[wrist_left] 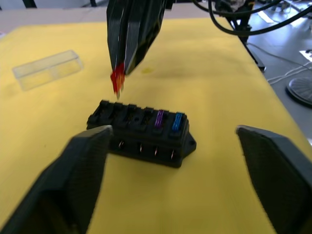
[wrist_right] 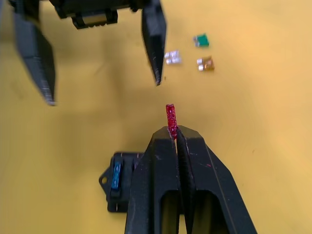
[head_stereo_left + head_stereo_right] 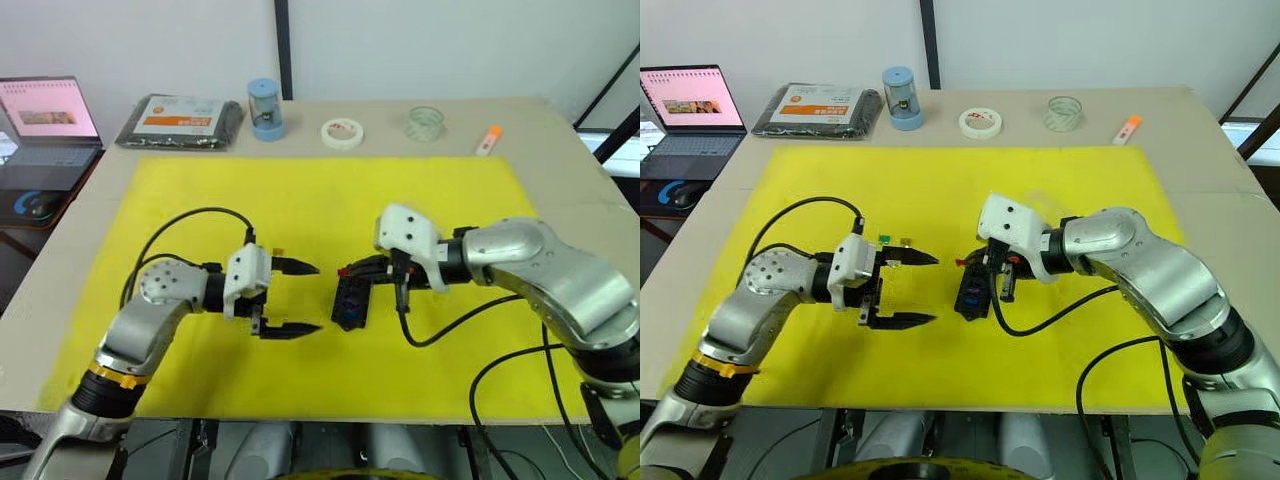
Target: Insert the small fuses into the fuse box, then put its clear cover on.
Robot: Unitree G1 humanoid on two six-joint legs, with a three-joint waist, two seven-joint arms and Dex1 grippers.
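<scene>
We are holding a red fuse [image 2: 170,118] pinched between the clenched fingers of our right gripper [image 2: 176,134], its body sticking out past the fingertips. The fuse box [image 1: 142,132] is lying on the yellow mat [image 3: 300,200], directly beneath that gripper, so the coming move looks to be mostly a short descent rather than a sideways reach. In the left wrist view the red fuse is hanging just above one end of the box's slot row, the end away from the two slots already filled, which are carrying a purple fuse [image 1: 158,119] and a blue fuse [image 1: 177,122].

The box's long axis is running across the line between our two arms, and the fuse's blades need to be lining up with that row of slots; from these views we are judging the alignment to be close, though we cannot tell whether the blades are square to a slot.

Our left gripper [image 3: 296,297] is hovering just beside the box, on the side away from the right arm, with its fingers spread wide and grasping nothing; it is well placed to steady the box if it shifts.

Beyond the box from the right gripper, three loose fuses are lying on the mat: a green fuse [image 2: 201,40], a brown fuse [image 2: 205,64] and a pale fuse [image 2: 172,57]. The clear cover [image 1: 47,68] is resting on the mat, apart from the box.
</scene>
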